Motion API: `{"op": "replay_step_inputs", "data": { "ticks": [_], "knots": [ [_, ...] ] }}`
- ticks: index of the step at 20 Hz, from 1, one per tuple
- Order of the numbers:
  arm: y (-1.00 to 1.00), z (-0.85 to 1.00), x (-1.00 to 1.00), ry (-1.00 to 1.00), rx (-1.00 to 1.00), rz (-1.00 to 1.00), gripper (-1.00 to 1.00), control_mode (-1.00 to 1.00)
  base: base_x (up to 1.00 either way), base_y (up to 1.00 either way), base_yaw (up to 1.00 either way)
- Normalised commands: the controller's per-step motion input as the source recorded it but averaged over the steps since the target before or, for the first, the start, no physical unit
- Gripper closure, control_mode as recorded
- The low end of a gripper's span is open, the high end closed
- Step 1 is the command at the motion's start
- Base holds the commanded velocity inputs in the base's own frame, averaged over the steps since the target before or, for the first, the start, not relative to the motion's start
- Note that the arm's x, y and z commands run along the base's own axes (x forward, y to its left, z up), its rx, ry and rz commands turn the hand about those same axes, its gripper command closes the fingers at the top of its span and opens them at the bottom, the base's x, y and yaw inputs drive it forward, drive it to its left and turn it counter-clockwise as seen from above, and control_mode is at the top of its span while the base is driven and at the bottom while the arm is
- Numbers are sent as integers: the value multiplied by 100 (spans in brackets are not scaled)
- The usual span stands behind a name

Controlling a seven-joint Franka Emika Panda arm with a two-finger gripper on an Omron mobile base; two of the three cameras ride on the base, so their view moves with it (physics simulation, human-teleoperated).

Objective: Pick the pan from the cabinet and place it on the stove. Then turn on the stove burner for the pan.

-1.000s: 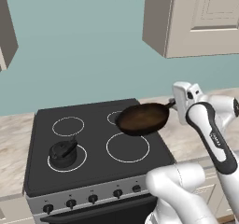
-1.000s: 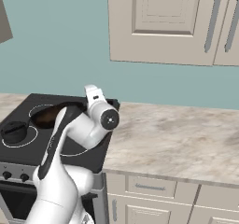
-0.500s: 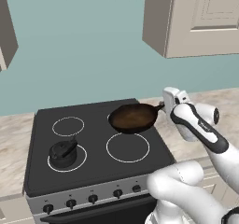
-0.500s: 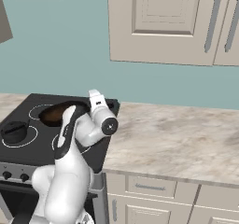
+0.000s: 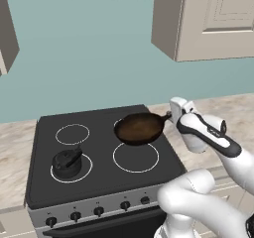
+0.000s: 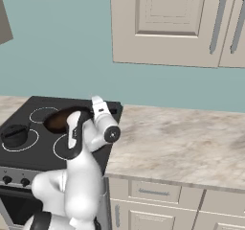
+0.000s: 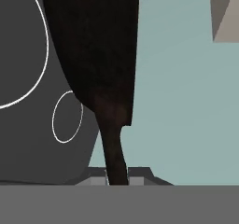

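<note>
- Gripper (image 5: 171, 116): jaws narrow, clamped on end of pan handle; in hand view, finger tips (image 7: 95, 176) sit either side of handle w/ no gap.
- Pan (image 5: 139, 128): dark brown-black, held roughly level in the air over back-right area of stove (image 5: 44, 182); handle points right toward gripper.
- In left base view, pan overlaps back-right stove burner (image 5: 118, 124) and hides most of its ring; whether pan touches glass cannot be told.
- In right base view, pan (image 6: 60, 119) partly hidden behind arm; visible left of wrist, over rear of cooktop.
- In hand view, pan (image 7: 93, 55) seen edge-on as a tall dark shape, handle running down to finger tips; black glass w/ white rings at left, teal wall (image 7: 186, 101) at right.
- Front-right ring (image 5: 136, 157): bare, just in front of pan.
- Kettle (image 5: 66, 163): squat, black, on front-left ring; well apart from pan.
- Back-left ring (image 5: 72, 134): bare.
- Knobs (image 5: 98, 210): row of small black knobs along grey stove front.
- Cabinet (image 6: 165, 23): beige wall unit above counter, right of stove; door shut in right base view, w/ vertical grey bar handle (image 6: 217, 16).
- Counter (image 6: 182, 145): marbled beige, right of stove.
</note>
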Motion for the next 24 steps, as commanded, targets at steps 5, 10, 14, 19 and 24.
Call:
{"op": "replay_step_inputs", "data": {
  "ticks": [5, 10, 14, 19, 24],
  "knots": [
    [0, -4, 26, 6, -8, 0, 100, -100, 0, 0, 0],
    [0, -6, 16, 5, -7, -2, 100, -100, 0, 0, 0],
    [0, -14, 7, 0, 0, -6, 100, -100, 0, 0, 0],
    [0, -21, 23, 0, 0, -3, 100, -100, 0, 0, 0],
    [-1, -15, 7, 0, 0, -2, 100, -100, 0, 0, 0]
  ]
}}
